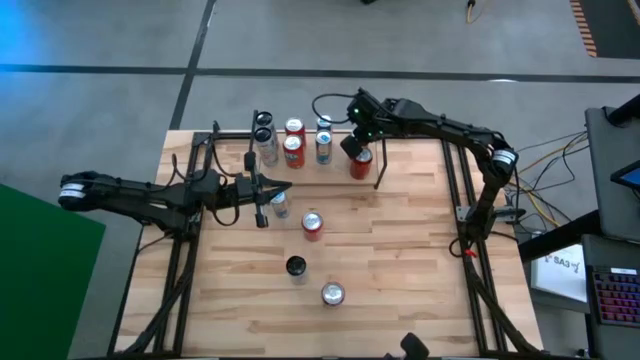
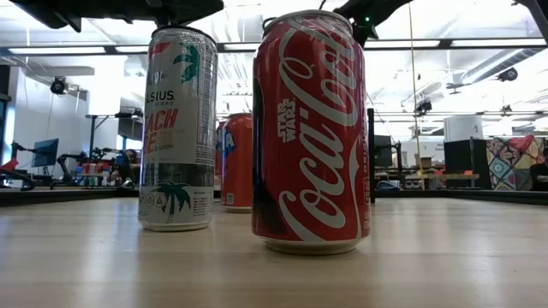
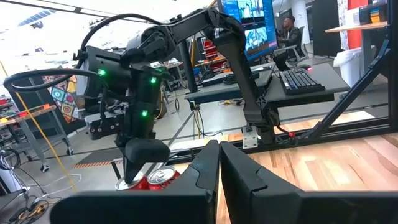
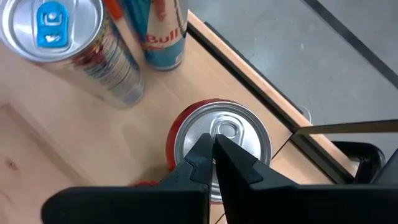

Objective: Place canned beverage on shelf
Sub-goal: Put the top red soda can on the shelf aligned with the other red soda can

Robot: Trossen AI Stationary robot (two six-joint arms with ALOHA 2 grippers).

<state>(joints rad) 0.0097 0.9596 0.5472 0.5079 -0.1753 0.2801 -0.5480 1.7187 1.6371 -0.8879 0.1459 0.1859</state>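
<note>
A red can [image 4: 221,140] stands upright on light wood at the table's far edge, beside a Red Bull can [image 4: 163,37] and a silver can [image 4: 68,43]. Thin black rods of the shelf [image 1: 335,98] rise around this row of cans. My right gripper [image 1: 354,148] is shut and slants down over the red can [image 1: 361,163]. My left gripper [image 1: 287,188] is shut and level over the table's left middle, holding nothing, with a silver can [image 1: 279,205] just beside it. My right gripper's shut fingertips [image 4: 214,142] stand over the middle of the red can's lid [image 4: 231,129], slanting down from above. Whether they touch the lid, I cannot tell. The can stands upright on the wood.
Loose cans stand on the near half of the table: a red one [image 1: 313,224], a dark-topped one [image 1: 296,266] and a Coca-Cola can [image 2: 310,128] nearest the front. Black side frames [image 1: 462,200] line the table's left and right edges.
</note>
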